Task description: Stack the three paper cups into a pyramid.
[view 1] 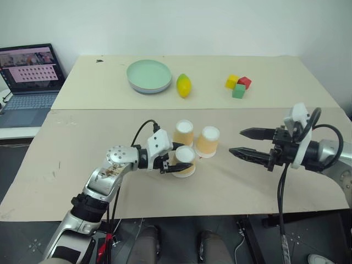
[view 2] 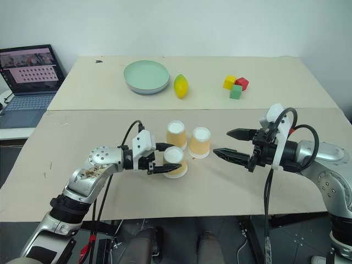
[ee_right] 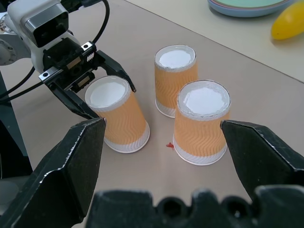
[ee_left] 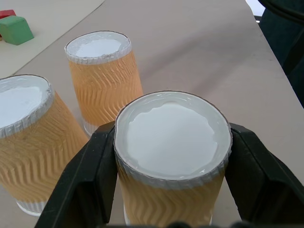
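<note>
Nearest cup (view 1: 184,161): left pincer (view 1: 171,159) is clamping it, standing on bench (view 1: 82,143). Two cups (view 1: 183,132) (view 1: 208,141) are waiting just behind, unstacked. Right pincer (view 1: 242,142) is hovering apart. Pyramid unbuilt.

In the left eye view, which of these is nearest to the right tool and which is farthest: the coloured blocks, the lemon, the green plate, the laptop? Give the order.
Measured from the right tool:
1. Coloured blocks, on the far table, nearest.
2. Lemon, further toward the robot's left.
3. Green plate, just beyond the lemon.
4. Laptop, at the far left edge, farthest.
</note>
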`<state>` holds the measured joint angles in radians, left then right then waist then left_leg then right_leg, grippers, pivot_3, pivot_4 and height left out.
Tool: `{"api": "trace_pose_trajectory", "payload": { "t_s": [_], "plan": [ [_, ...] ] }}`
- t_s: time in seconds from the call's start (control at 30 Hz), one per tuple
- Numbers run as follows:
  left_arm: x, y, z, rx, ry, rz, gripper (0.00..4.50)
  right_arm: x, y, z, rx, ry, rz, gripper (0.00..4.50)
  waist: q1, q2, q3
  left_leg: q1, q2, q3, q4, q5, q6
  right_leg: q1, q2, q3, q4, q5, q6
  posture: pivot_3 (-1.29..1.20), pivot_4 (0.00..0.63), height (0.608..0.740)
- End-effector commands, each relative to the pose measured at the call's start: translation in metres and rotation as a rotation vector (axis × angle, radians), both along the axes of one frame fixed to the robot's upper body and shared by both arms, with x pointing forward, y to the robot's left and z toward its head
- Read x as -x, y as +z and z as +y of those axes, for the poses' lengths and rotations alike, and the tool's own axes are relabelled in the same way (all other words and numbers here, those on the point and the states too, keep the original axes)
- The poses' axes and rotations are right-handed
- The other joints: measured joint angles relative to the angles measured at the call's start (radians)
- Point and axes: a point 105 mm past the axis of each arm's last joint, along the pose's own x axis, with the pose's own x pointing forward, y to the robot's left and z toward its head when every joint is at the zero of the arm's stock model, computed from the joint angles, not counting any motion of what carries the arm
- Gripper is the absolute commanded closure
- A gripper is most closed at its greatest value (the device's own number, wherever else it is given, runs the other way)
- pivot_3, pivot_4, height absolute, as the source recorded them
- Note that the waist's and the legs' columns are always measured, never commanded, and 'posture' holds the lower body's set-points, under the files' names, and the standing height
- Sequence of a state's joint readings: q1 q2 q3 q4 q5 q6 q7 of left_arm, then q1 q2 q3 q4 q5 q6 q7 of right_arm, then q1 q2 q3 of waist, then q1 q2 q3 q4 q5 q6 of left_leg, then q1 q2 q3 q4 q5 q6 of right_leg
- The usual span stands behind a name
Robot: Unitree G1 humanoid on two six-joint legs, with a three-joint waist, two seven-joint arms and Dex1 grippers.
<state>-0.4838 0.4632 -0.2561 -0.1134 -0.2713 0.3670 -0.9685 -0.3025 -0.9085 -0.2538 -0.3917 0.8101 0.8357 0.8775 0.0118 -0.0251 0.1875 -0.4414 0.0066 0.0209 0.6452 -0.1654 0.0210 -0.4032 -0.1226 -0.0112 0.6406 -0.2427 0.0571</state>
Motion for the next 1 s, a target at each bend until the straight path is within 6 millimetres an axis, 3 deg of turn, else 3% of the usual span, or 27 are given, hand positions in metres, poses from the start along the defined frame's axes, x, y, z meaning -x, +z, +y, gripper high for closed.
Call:
{"api": "trace_pose_trajectory", "payload": {
  "t_s": [0.03, 0.4, 0.53, 0.63, 0.8, 1.0],
  "plan": [
    [0.003, 0.021, -0.004, 0.025, -0.023, -0.050, 1.67, 0.000, 0.014, 0.000, -0.011, 0.006, -0.073, 0.00, 0.000, 0.000, 0.000, 0.000, 0.000, 0.000, 0.000, 0.000, 0.000, 0.000, 0.000, 0.000, 0.000, 0.000, 0.000, 0.00, 0.150, 0.740],
    [0.022, 0.089, -0.024, 0.136, -0.138, -0.003, 1.67, -0.003, 0.017, 0.010, -0.011, 0.041, -0.088, 0.00, 0.000, 0.000, 0.000, 0.000, -0.001, -0.003, 0.000, 0.000, 0.000, 0.000, 0.000, 0.000, 0.000, 0.000, 0.001, 0.00, 0.150, 0.740],
    [0.016, 0.118, -0.020, 0.149, -0.146, -0.052, 1.67, -0.004, 0.016, 0.011, -0.013, 0.044, -0.088, 0.00, -0.003, 0.000, 0.000, 0.000, -0.002, -0.002, 0.000, 0.000, 0.000, 0.000, 0.000, 0.000, 0.000, 0.000, 0.001, 0.00, 0.150, 0.740],
    [0.000, 0.136, -0.020, 0.141, -0.104, -0.088, 1.67, -0.004, 0.014, 0.013, -0.017, 0.046, -0.089, 0.00, -0.001, -0.001, 0.000, 0.000, -0.003, -0.002, 0.001, 0.000, 0.000, 0.000, 0.000, 0.000, 0.001, 0.000, 0.001, 0.00, 0.150, 0.740],
    [-0.031, 0.133, -0.029, 0.058, -0.035, -0.099, 1.67, -0.005, 0.010, 0.018, -0.026, 0.047, -0.090, 0.00, 0.000, -0.001, 0.000, 0.000, -0.004, -0.002, 0.001, 0.000, 0.000, 0.001, 0.000, 0.000, 0.000, 0.000, 0.001, 0.00, 0.150, 0.740],
    [-0.053, 0.130, -0.038, 0.003, -0.044, -0.086, 1.67, -0.005, 0.007, 0.021, -0.035, 0.039, -0.094, 0.00, 0.000, -0.001, 0.001, -0.003, -0.004, -0.002, 0.001, 0.000, 0.000, -0.001, 0.000, -0.001, 0.000, -0.001, 0.002, 0.00, 0.150, 0.740]
  ]
}}
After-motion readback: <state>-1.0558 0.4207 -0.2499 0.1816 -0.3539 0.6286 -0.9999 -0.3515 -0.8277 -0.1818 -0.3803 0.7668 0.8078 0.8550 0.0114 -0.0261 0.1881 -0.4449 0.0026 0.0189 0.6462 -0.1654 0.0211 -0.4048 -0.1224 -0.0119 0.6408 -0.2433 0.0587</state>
